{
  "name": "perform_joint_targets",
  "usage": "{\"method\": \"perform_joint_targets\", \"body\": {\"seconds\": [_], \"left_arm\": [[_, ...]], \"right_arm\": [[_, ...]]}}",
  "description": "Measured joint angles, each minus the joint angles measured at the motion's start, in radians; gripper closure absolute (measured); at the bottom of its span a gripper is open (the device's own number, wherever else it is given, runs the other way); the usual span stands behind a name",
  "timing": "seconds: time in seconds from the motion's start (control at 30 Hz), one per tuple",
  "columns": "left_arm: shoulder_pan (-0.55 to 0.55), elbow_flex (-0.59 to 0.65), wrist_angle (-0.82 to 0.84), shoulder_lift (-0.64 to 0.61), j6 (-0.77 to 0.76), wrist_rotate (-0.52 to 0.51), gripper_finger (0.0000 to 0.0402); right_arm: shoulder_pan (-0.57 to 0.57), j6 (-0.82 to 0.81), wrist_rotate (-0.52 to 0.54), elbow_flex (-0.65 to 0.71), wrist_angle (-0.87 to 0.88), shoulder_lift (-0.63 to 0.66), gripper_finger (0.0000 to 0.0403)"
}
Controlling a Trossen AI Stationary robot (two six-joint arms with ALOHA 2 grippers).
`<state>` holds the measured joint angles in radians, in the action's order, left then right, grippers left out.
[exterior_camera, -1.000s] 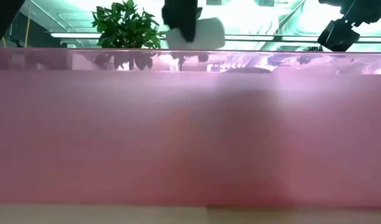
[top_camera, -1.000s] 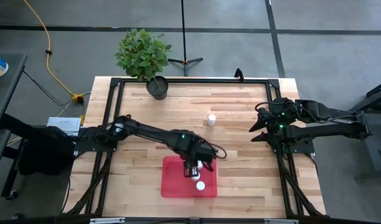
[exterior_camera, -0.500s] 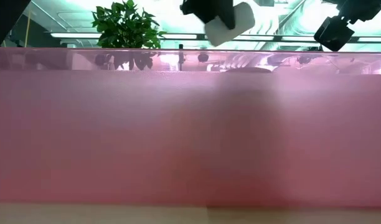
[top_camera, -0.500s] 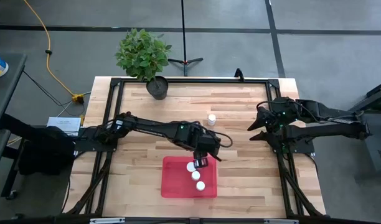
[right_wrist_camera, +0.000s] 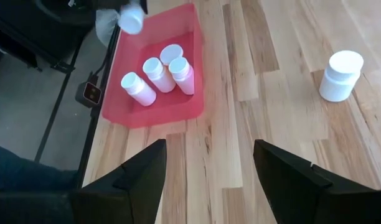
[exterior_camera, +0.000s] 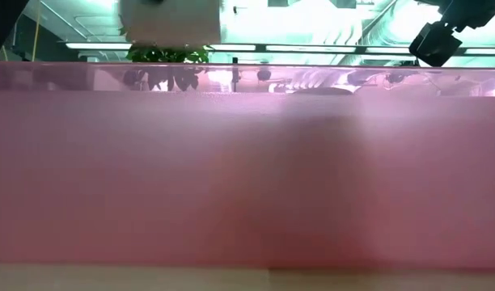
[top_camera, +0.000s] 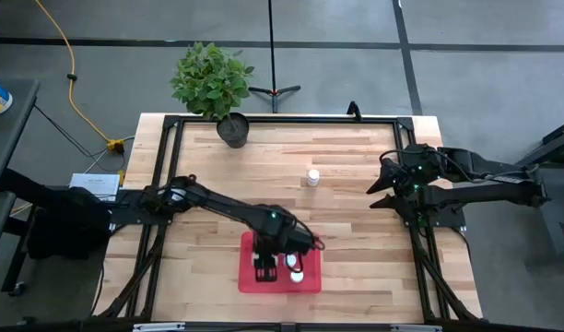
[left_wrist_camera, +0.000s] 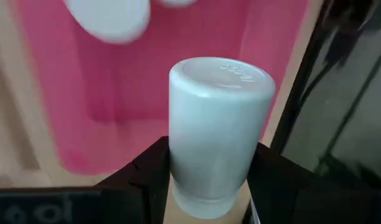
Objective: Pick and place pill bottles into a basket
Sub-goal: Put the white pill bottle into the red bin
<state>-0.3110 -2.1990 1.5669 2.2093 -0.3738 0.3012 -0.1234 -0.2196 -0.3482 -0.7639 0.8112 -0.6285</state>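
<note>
My left gripper (top_camera: 264, 269) hangs over the near left part of the basket (top_camera: 250, 282), a shallow red tray, shut on a white pill bottle (left_wrist_camera: 218, 118). That bottle also shows at the top of the low view (exterior_camera: 171, 20), above the basket's wall (exterior_camera: 247, 162). Several white pill bottles (right_wrist_camera: 158, 74) lie inside the basket (right_wrist_camera: 190, 37). One more pill bottle (top_camera: 312, 176) stands upright on the table, farther back. My right gripper (top_camera: 376, 191) waits open at the table's right side, with nothing between its fingers. My left gripper pinches the bottle's body (left_wrist_camera: 178, 180) between its two fingers (left_wrist_camera: 150, 171), at the end nearest the wrist. The fingers come from above, pointing steeply down. The bottle lies along them with its cap end (left_wrist_camera: 221, 74) facing the basket, lifted clear.
A potted plant (top_camera: 213, 88) stands at the table's far left corner. A black frame (top_camera: 282, 120) runs around the table's edges. Bare wood lies between the basket and the lone standing bottle (right_wrist_camera: 341, 74).
My left gripper, still shut on the bottle, first swung toward the basket's far right side, then came back toward the near left over the basket. It tipped to point more steeply down. The bottle stayed in the hold, clear of the basket.
</note>
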Motion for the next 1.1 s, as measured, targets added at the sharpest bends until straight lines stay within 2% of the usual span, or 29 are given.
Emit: {"method": "perform_joint_targets", "body": {"seconds": [0.2, 0.37, 0.6, 0.83, 1.1], "left_arm": [[-0.004, 0.198, 0.005, -0.001, -0.006, 0.116, 0.0193], [-0.003, 0.285, 0.005, -0.002, -0.007, 0.194, 0.0193], [-0.003, 0.288, 0.001, -0.002, 0.002, 0.217, 0.0193], [-0.002, 0.261, -0.091, -0.002, 0.002, 0.217, 0.014], [0.012, 0.234, -0.156, -0.002, -0.005, 0.199, 0.0129]], "right_arm": [[0.0, 0.003, 0.0, 0.0, -0.014, 0.0, 0.0171], [0.0, 0.004, 0.001, 0.0, -0.016, -0.001, 0.0171], [0.0, 0.016, 0.001, 0.0, -0.016, 0.0, 0.0171], [0.0, 0.021, 0.005, 0.0, -0.017, 0.0, 0.0171], [0.0, 0.022, 0.004, 0.0, -0.017, 0.0, 0.0171]]}}
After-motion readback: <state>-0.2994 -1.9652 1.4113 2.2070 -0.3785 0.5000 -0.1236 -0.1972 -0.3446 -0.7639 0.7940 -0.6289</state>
